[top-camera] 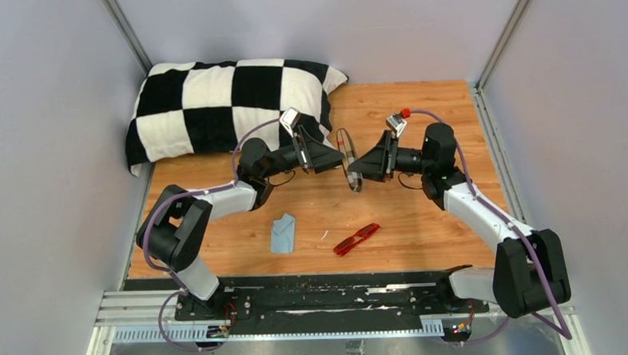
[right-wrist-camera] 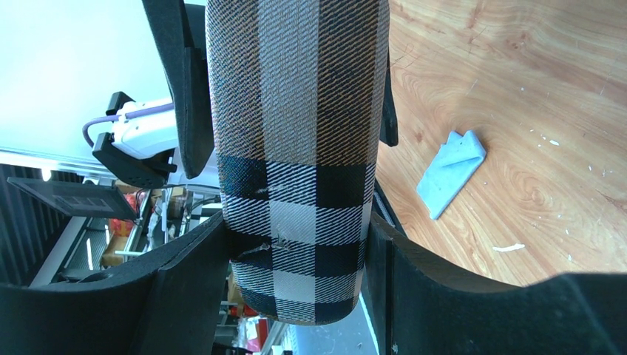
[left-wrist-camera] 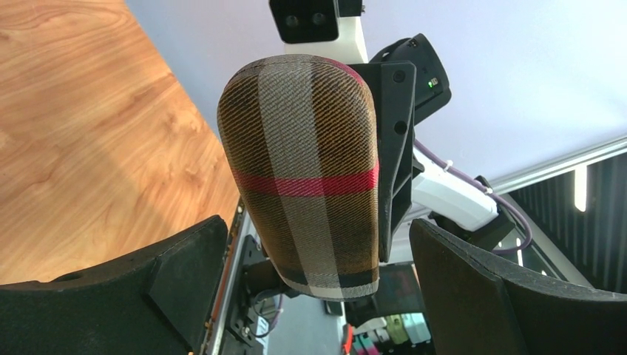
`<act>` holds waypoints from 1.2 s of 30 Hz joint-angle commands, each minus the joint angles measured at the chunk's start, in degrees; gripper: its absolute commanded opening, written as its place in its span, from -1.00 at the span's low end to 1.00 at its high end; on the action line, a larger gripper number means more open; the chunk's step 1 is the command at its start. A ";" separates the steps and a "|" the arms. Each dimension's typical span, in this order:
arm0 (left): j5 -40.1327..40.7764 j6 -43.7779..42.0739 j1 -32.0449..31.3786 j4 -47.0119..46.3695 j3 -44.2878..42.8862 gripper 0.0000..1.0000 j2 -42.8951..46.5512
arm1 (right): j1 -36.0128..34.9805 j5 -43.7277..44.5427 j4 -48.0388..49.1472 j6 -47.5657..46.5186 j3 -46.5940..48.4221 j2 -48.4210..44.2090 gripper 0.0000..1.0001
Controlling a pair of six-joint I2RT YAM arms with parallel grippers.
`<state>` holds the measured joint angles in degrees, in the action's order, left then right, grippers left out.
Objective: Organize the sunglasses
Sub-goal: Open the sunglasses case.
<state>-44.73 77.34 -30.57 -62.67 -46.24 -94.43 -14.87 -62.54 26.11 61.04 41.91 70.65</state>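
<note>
The sunglasses (top-camera: 356,239), red-framed with dark lenses, lie on the wooden table in front of the arms, away from both grippers. A plaid oblong case (top-camera: 347,158) hangs in the air between the two arms. My right gripper (right-wrist-camera: 296,274) is shut on the case (right-wrist-camera: 296,133), one finger pressed against each side of its lower end. My left gripper (left-wrist-camera: 318,288) stands wide open facing the case (left-wrist-camera: 307,177), its fingers on either side of the case with gaps between. From above, the left gripper (top-camera: 335,156) and the right gripper (top-camera: 357,166) meet at the case.
A folded light blue cloth (top-camera: 283,233) lies on the table left of the sunglasses, and shows in the right wrist view (right-wrist-camera: 451,172). A black-and-white checked pillow (top-camera: 219,101) fills the back left corner. Grey walls close in the table on three sides.
</note>
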 commanded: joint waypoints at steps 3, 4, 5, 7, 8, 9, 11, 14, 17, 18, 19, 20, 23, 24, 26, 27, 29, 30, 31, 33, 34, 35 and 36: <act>0.49 0.41 -0.28 -0.65 -0.91 0.93 -0.14 | -0.84 -1.35 3.91 1.75 -0.21 0.16 -0.07; 0.54 0.67 -0.28 -1.05 -0.88 0.92 -0.32 | -0.99 -1.35 4.02 1.80 -0.22 0.18 -0.07; 0.67 1.01 -0.28 -1.68 -0.81 0.91 -0.53 | -1.00 -1.35 4.18 1.87 -0.25 0.25 -0.07; 0.78 2.37 -0.26 -3.28 -0.70 0.90 -1.25 | -1.27 -1.35 4.28 1.89 -0.25 0.44 -0.07; 0.85 2.98 -0.24 -4.18 -0.62 0.90 -1.57 | -1.29 -1.35 4.30 1.89 -0.29 0.45 -0.07; 0.87 3.58 -0.29 -5.00 -0.61 0.90 -1.88 | -1.34 -1.35 4.38 1.89 -0.33 0.41 -0.07; 0.87 4.53 -0.30 -6.27 -0.61 0.89 -2.48 | -1.38 -1.35 4.39 1.89 -0.42 0.44 -0.07; 0.87 5.24 -0.33 -7.38 -0.78 0.85 -3.20 | -1.39 -1.35 4.75 2.10 -0.52 0.53 -0.07; 0.87 5.69 -0.37 -8.05 -0.79 0.80 -3.55 | -1.41 -1.35 5.32 2.46 -0.51 0.64 -0.07; 0.87 5.71 -0.37 -8.05 -0.78 0.79 -3.54 | -1.47 -1.42 5.50 2.50 -0.51 0.74 -0.07; 0.87 5.70 -0.37 -8.07 -0.78 0.78 -3.55 | -1.47 -1.51 5.65 2.59 -0.51 0.87 -0.07; 0.87 5.71 -0.37 -8.03 -0.78 0.78 -3.61 | -1.52 -1.53 5.74 2.64 -0.51 0.95 -0.07; 0.96 5.80 -0.37 -8.09 -0.78 0.77 -3.57 | -1.71 -1.53 5.95 2.76 -0.51 1.21 -0.07; 0.96 5.80 -0.37 -8.08 -0.78 0.77 -3.57 | -1.80 -1.53 6.06 2.77 -0.51 1.25 -0.07; 1.05 5.89 -0.37 -8.21 -0.87 0.74 -3.67 | -1.91 -1.53 6.13 2.77 -0.51 1.37 -0.07; 1.05 5.93 -0.37 -8.25 -0.88 0.71 -3.73 | -1.91 -1.53 6.18 2.84 -0.58 1.41 -0.07; 1.13 5.98 -0.37 -8.30 -0.89 0.63 -3.83 | -2.06 -1.48 6.30 2.95 -0.60 1.47 -0.07; 1.14 6.06 -0.37 -8.34 -0.81 0.58 -3.94 | -2.08 -1.45 6.32 2.99 -0.60 1.50 -0.07; 1.14 6.07 -0.37 -8.42 -0.79 0.54 -4.03 | -2.09 -1.44 6.42 3.00 -0.68 1.48 -0.07; 1.22 6.13 -0.37 -8.51 -0.70 0.41 -4.12 | -2.09 -1.49 6.56 3.04 -0.76 1.50 -0.07; 1.22 6.20 -0.37 -8.59 -0.71 0.30 -4.16 | -2.09 -1.44 6.65 3.04 -0.78 1.51 -0.07; 1.29 6.24 -0.37 -8.60 -0.70 0.21 -4.19 | -2.09 -1.51 6.62 3.06 -0.78 1.47 -0.07; 1.31 6.32 -0.37 -8.57 -0.70 0.12 -4.26 | -2.05 -1.48 6.59 3.07 -0.78 1.46 -0.06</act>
<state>-43.46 83.83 -30.61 -69.47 -46.24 -97.80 -16.14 -62.54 30.37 63.40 41.80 72.18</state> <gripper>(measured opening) 0.644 0.663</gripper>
